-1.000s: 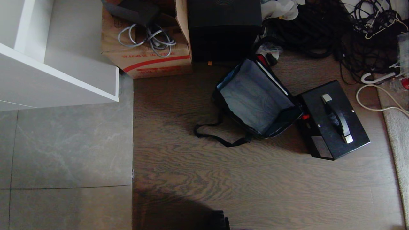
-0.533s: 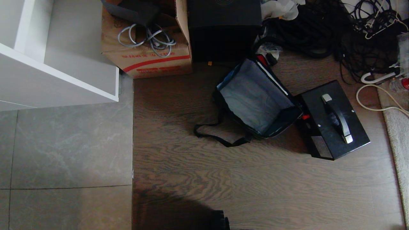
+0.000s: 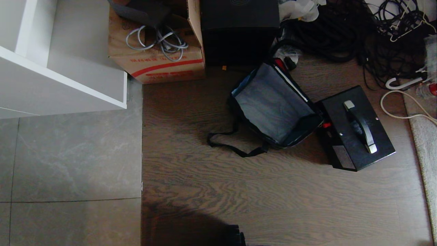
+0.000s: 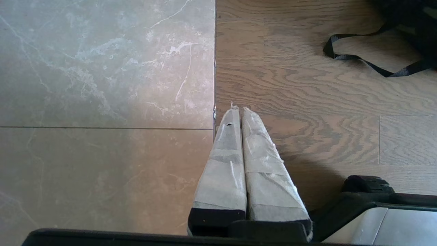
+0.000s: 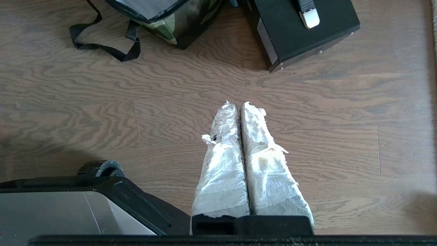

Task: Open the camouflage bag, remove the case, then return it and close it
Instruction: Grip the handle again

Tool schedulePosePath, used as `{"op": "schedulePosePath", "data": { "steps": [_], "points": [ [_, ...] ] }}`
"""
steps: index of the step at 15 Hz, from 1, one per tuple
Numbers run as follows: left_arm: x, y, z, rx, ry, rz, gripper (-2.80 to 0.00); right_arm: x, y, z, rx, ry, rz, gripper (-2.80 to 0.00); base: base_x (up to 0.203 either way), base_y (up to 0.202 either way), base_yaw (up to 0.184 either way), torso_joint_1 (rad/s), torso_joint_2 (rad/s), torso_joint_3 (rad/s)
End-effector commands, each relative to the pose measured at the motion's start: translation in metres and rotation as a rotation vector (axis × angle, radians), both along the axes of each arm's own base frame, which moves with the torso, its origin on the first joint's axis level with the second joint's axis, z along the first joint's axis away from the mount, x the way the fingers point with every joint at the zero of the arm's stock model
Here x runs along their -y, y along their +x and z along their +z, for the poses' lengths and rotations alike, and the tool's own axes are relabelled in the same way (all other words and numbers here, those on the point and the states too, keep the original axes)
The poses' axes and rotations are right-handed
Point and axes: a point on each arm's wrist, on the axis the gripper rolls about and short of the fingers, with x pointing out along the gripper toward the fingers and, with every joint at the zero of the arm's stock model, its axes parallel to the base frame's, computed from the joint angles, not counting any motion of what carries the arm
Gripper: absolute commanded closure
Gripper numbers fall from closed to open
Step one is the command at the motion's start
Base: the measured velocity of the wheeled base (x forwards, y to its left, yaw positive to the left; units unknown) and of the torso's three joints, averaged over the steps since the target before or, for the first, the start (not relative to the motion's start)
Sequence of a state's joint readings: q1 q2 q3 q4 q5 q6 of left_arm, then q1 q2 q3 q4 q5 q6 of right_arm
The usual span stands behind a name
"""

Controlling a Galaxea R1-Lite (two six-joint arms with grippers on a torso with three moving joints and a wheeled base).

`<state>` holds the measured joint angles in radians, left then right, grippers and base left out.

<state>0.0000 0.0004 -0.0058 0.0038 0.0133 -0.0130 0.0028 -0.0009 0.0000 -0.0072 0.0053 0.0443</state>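
The camouflage bag (image 3: 273,102) stands open on the wood floor, its pale grey inside showing and its black strap (image 3: 232,145) trailing to the left. Its camouflage side (image 5: 177,24) shows in the right wrist view. The black case (image 3: 355,128), with a black handle and silver end brackets, sits outside the bag, touching its right side. My left gripper (image 4: 238,108) hangs shut over the seam between tile and wood, far from the bag. My right gripper (image 5: 235,103) is also shut, holding nothing, above bare floor short of the case (image 5: 300,27). Neither arm appears in the head view.
A brown cardboard box (image 3: 157,51) with grey cables and a taller plain black box (image 3: 239,30) stand behind the bag. A tangle of black cables (image 3: 358,34) fills the back right. A white shelf unit (image 3: 61,68) is at left, a pale rug edge (image 3: 425,143) at right.
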Motion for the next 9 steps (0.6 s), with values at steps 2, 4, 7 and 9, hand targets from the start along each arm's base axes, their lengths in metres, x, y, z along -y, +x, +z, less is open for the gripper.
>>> {"op": "schedulePosePath", "data": {
  "steps": [2,4,7,9],
  "points": [
    [0.0,-0.0001,0.0,0.0,-0.001,0.0,0.0,0.0,0.0003,-0.0003,-0.003,0.0,0.001,0.0,0.0,0.0,0.0,0.0,0.0,0.0],
    [0.0,-0.0001,0.0001,0.001,-0.001,0.0,0.0,0.0,0.0003,-0.0003,-0.003,0.0,0.001,0.0,0.0,0.0,0.0,0.0,0.0,0.0],
    [0.0,-0.0001,0.0001,0.001,-0.001,0.0,0.0,0.0,0.0003,-0.0003,-0.003,0.0,0.001,0.0,0.0,0.0,0.0,0.0,0.0,0.0],
    [0.0,-0.0001,0.0001,0.001,-0.001,0.0,0.0,0.0,0.0003,-0.0004,-0.004,0.0,0.001,0.0,0.0,0.0,0.0,0.0,0.0,0.0]
  ]
}}
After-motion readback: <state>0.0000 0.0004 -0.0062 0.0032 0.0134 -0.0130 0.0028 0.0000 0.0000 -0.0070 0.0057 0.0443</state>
